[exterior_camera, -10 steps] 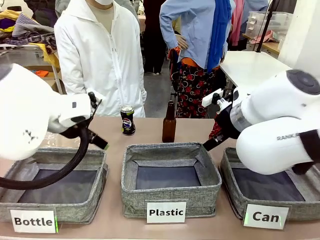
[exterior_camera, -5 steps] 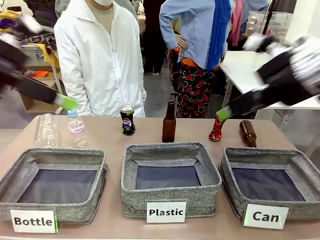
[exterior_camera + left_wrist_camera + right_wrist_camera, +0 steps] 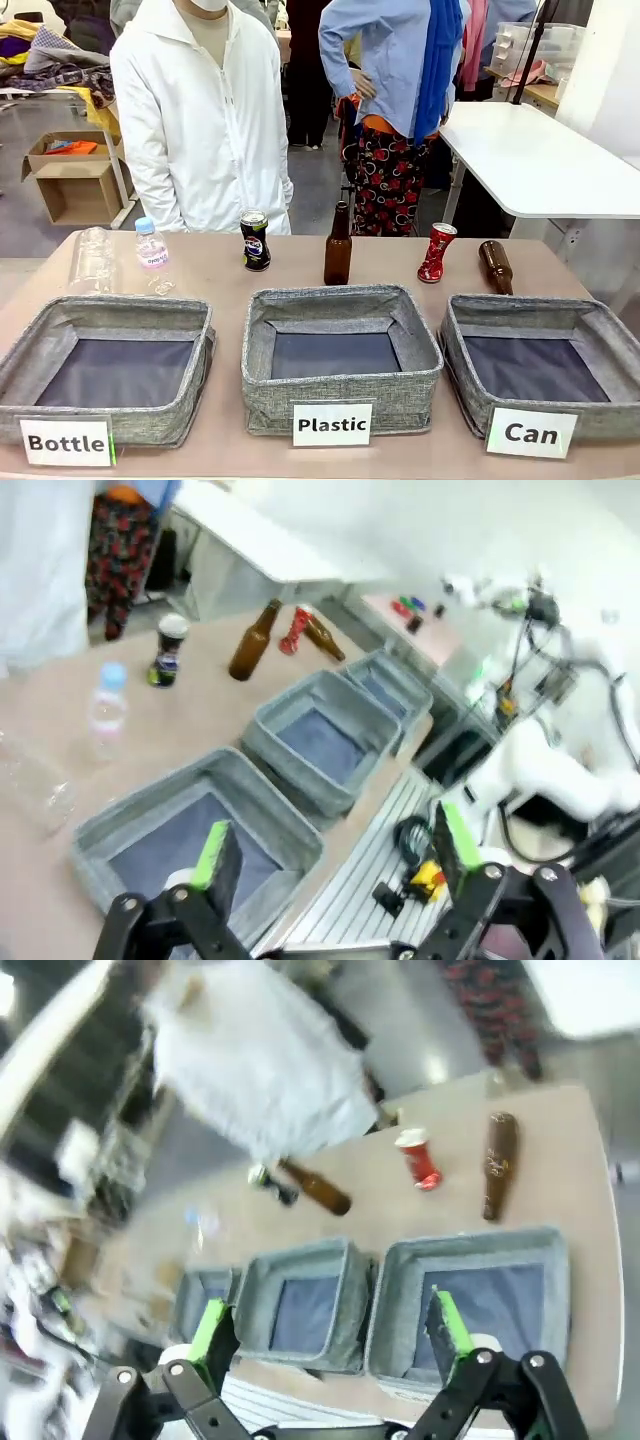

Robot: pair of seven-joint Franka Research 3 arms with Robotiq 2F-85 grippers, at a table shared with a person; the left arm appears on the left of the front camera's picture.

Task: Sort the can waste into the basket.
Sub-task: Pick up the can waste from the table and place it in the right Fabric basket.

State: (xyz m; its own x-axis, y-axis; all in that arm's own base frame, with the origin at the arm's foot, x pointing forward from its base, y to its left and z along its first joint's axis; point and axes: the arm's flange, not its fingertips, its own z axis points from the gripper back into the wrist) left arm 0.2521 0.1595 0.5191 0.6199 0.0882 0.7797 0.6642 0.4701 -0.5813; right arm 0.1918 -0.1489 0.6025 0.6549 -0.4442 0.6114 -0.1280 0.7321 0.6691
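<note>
The black-and-blue can (image 3: 255, 240) stands upright at the table's far edge, in front of a person in a white jacket. The crushed red can (image 3: 436, 253) stands farther right. The grey basket labelled "Can" (image 3: 468, 398) sits at the front right with nothing in it. In the left wrist view my left gripper (image 3: 335, 845) hangs open high above the baskets, with the black can (image 3: 168, 652) and red can (image 3: 297, 630) far off. In the right wrist view my right gripper (image 3: 330, 1328) is open, high over the Can basket (image 3: 470, 1243); the red can (image 3: 415, 1158) lies beyond it.
A brown bottle (image 3: 338, 247) stands between the cans; another (image 3: 495, 266) lies behind the Can basket. Two clear plastic bottles (image 3: 92, 262) are at the far left. The "Plastic" basket (image 3: 340, 390) and the "Bottle" basket (image 3: 150, 420) line the front edge.
Both arms have swung up and away out of the front view, uncovering the plastic bottles, the red can and the lying brown bottle. Nothing on the table has moved.
</note>
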